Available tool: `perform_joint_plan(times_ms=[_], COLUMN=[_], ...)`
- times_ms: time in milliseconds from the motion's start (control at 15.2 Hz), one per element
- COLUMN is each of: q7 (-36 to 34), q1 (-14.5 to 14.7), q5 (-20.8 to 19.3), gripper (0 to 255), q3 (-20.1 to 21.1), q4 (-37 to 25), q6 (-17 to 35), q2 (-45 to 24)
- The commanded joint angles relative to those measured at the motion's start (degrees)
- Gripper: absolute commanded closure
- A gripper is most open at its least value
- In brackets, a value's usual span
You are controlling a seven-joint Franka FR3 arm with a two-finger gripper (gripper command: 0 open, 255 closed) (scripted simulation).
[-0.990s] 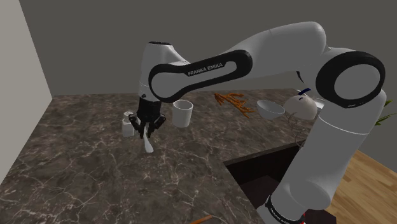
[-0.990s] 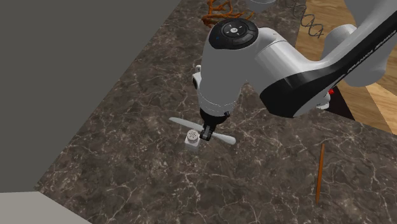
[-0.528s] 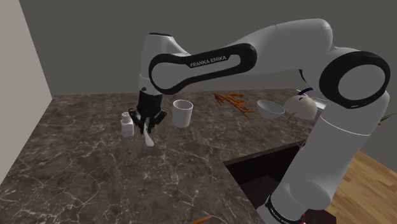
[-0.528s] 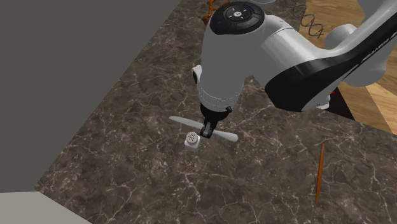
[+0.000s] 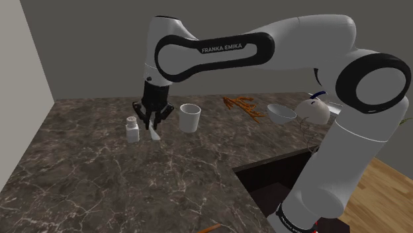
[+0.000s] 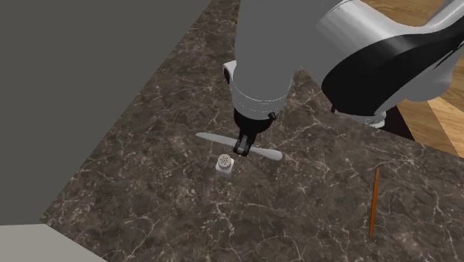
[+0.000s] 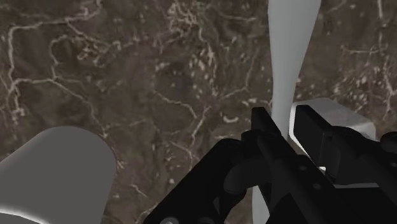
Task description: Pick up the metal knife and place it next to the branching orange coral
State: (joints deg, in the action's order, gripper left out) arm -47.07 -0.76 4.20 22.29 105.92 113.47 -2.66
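Fingers [image 7: 266, 130] clasp the knife [image 7: 289, 44] above marble counter [image 7: 127, 70].

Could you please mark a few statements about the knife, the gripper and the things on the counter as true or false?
1. The gripper is shut on the knife. True.
2. The knife lies beside the orange coral. False: it is in the gripper, close to the shaker.
3. The shaker lies on its side. False: it stands upright.
4. In the shoulder view, a white cup stands between the shaker and the orange coral. True.
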Motion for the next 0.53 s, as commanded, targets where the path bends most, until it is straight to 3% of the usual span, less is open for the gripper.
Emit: perform_joint_plan(times_ms=[0, 462], q7=[0.06, -0.28], q1=[-0.08, -0.11], q5=[0.11, 0.07], gripper=[255, 255], q3=[-0.06, -0.08], q4=[-1.28, -6.38], q6=[-1.63, -6.95], q2=[0.34, 0.59])
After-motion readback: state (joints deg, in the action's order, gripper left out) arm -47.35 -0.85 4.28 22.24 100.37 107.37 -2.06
